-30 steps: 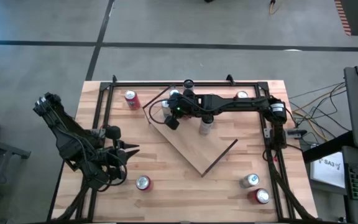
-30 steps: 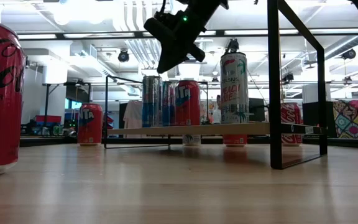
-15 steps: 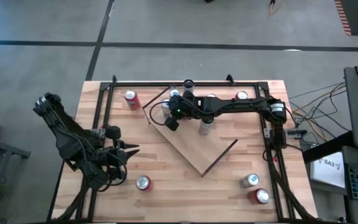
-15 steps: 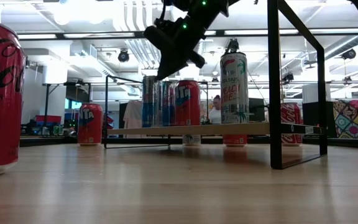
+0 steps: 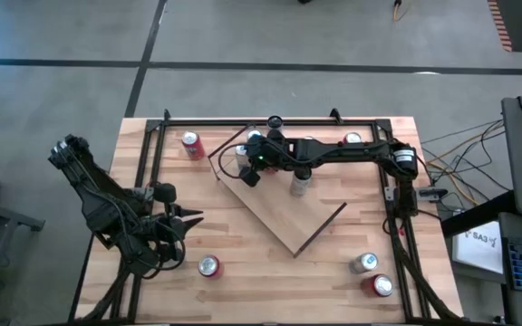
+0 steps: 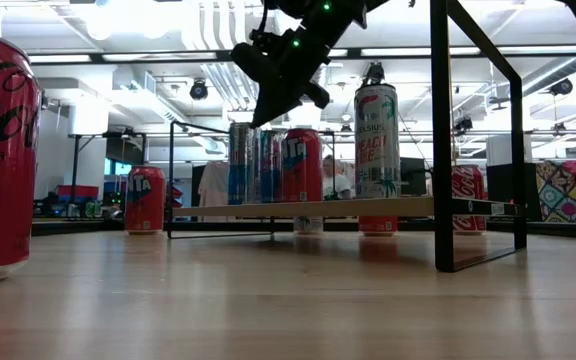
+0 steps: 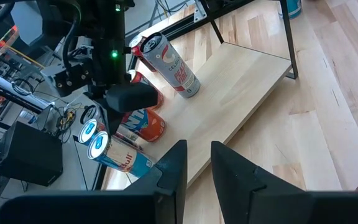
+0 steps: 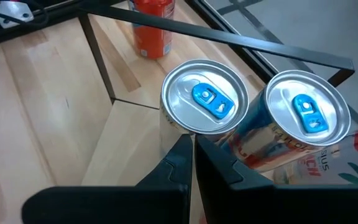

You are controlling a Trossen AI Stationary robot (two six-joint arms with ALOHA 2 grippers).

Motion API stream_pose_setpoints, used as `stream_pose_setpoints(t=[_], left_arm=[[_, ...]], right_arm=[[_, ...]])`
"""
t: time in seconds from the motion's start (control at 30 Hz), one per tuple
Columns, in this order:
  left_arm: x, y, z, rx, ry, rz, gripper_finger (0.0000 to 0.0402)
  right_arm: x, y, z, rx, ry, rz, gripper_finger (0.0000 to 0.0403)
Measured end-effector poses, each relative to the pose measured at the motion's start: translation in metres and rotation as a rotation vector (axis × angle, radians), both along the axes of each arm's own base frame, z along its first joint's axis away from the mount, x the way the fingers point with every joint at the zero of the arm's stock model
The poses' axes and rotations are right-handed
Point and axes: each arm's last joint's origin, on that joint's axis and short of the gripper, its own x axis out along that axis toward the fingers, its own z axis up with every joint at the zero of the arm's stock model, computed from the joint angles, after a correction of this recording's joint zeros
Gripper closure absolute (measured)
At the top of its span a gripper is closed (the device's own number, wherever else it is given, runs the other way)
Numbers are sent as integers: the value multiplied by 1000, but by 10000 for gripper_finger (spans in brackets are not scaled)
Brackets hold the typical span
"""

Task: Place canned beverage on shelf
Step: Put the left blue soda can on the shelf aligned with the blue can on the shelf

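The plank worktop [image 5: 243, 244] with its black frame [image 5: 270, 122] fills the middle of the high view. On it the shelf [image 5: 284, 208], a light-wood board, lies turned at an angle, raised a little above the planks as the low view shows [image 6: 318, 208].

The right arm reaches in from the right side across the far part of the shelf; the right gripper [image 5: 250, 175] hangs above the shelf's far left corner, its fingers [image 8: 182, 163] closed together and holding nothing. Directly below them stand two tall blue-tabbed cans [image 8: 205, 102], side by side and touching or nearly so. The left arm waits folded at the near left edge of the worktop, the left gripper [image 5: 188, 217] pointing right toward the shelf, its fingers [image 7: 176, 165] a narrow gap apart with nothing between them.

On the shelf, a tall white can [image 6: 376, 140] stands to the right of a group made up of an orange-red can [image 6: 302, 165] and the blue ones. Off the shelf, a red can [image 5: 191, 145] stands at the far left, another red can [image 5: 208, 265] near the left gripper, and a silver can [image 5: 363, 263] and a red can [image 5: 379, 285] at the near right. A further can [image 5: 353, 139] appears to sit by the far frame, partly hidden by the arm.
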Motion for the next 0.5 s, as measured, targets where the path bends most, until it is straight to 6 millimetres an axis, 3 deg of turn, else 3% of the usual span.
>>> stream_pose_setpoints(t=[0.3, 0.5], left_arm=[[0, 0, 0, 0, 0, 0, 345], [0, 0, 0, 0, 0, 0, 345]], right_arm=[[-1, 0, 1, 2, 0, -1, 394], [-6, 15, 13, 1, -10, 30, 394]])
